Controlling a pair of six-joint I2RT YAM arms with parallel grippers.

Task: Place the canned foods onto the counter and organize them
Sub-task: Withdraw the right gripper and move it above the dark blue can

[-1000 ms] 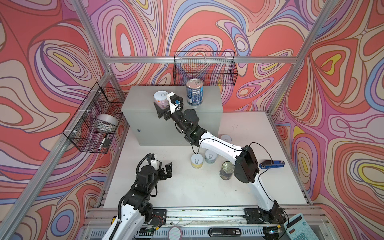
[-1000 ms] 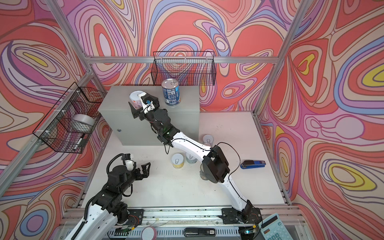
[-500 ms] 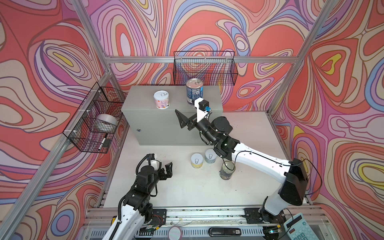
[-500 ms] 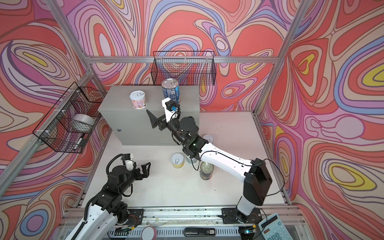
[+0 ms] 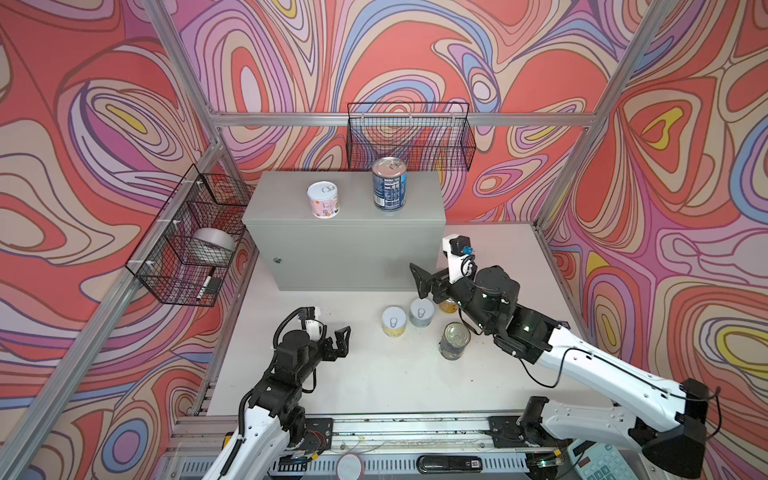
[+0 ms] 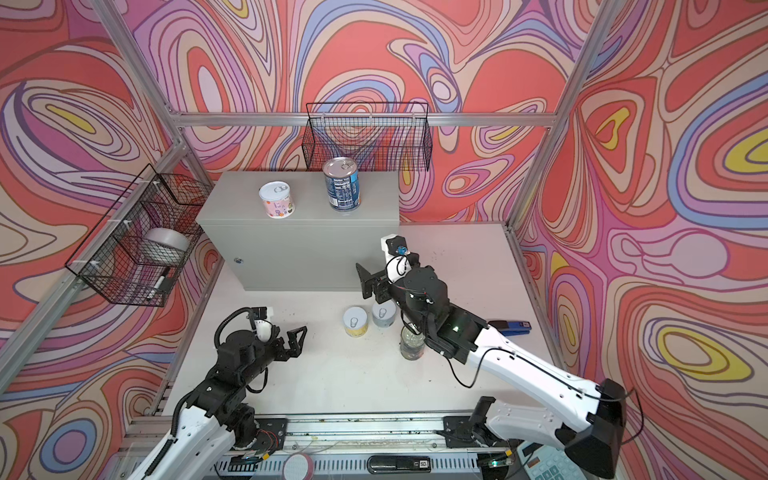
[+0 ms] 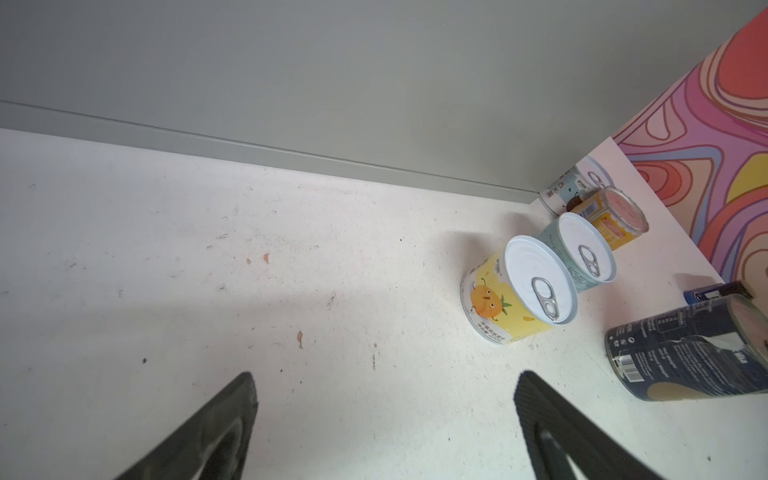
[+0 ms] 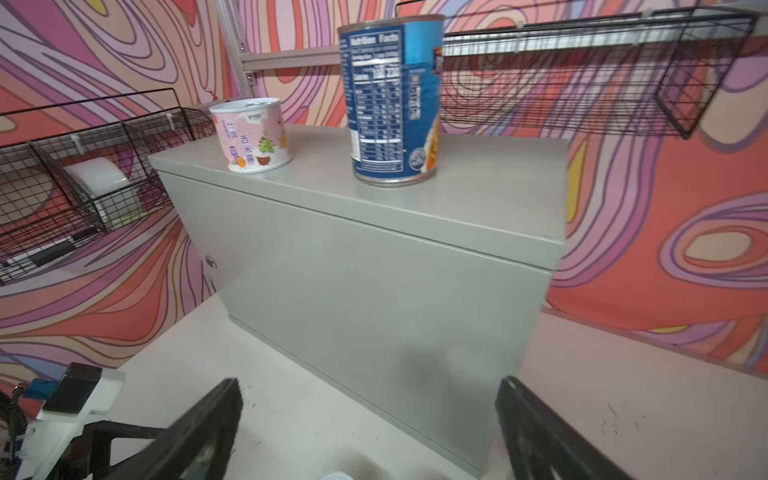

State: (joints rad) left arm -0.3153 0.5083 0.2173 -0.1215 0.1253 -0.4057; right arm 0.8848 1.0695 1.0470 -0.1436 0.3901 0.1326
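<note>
Already two cans, pink can (image 5: pixel 323 200) and tall blue can (image 5: pixel 389 184), stood on the grey cabinet (image 5: pixel 353 253); others waited on the tabletop (image 5: pixel 374 374). Right claw (image 5: pixel 432 284) and left claw (image 5: pixel 332 338) gaped wide, empty, probably for the next pick.

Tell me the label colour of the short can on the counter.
Pink, with small fruit pictures; the short can stands on the counter, clearest in the right wrist view.

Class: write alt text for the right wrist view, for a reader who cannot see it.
A pink can and a taller blue can stand upright and apart on a grey metal cabinet. The open right gripper faces the cabinet front, empty.
</note>
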